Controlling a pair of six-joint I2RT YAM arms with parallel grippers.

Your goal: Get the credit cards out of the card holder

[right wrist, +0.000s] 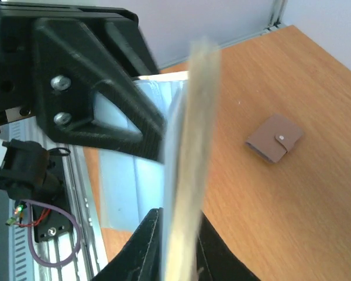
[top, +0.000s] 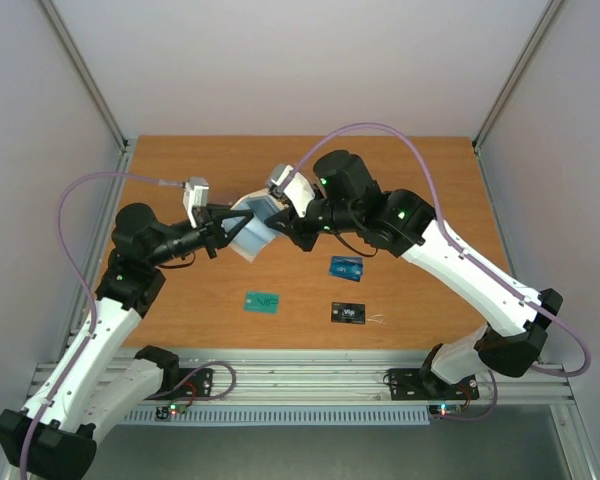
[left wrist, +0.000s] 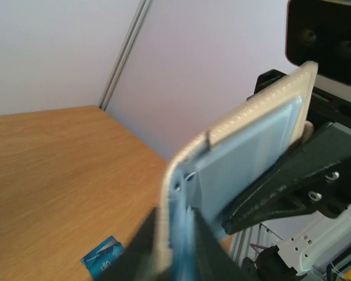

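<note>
The pale grey-blue card holder (top: 253, 227) with a beige rim is held in the air above the table's middle, between both grippers. My left gripper (top: 225, 233) is shut on its left panel; in the left wrist view the gripper (left wrist: 176, 237) clamps the holder's edge (left wrist: 251, 137). My right gripper (top: 282, 222) is shut on the right panel, with its jaws (right wrist: 178, 225) around the beige rim (right wrist: 190, 146). The blue card (top: 347, 267), black card (top: 348, 313) and teal-green card (top: 263, 301) lie flat on the table. The blue card also shows in the left wrist view (left wrist: 103, 257).
A mauve-brown square pouch (right wrist: 275, 137) lies on the table; the top view shows it only partly. The wooden table (top: 180, 170) has white walls on three sides. A metal rail (top: 300, 380) runs along the near edge by the arm bases.
</note>
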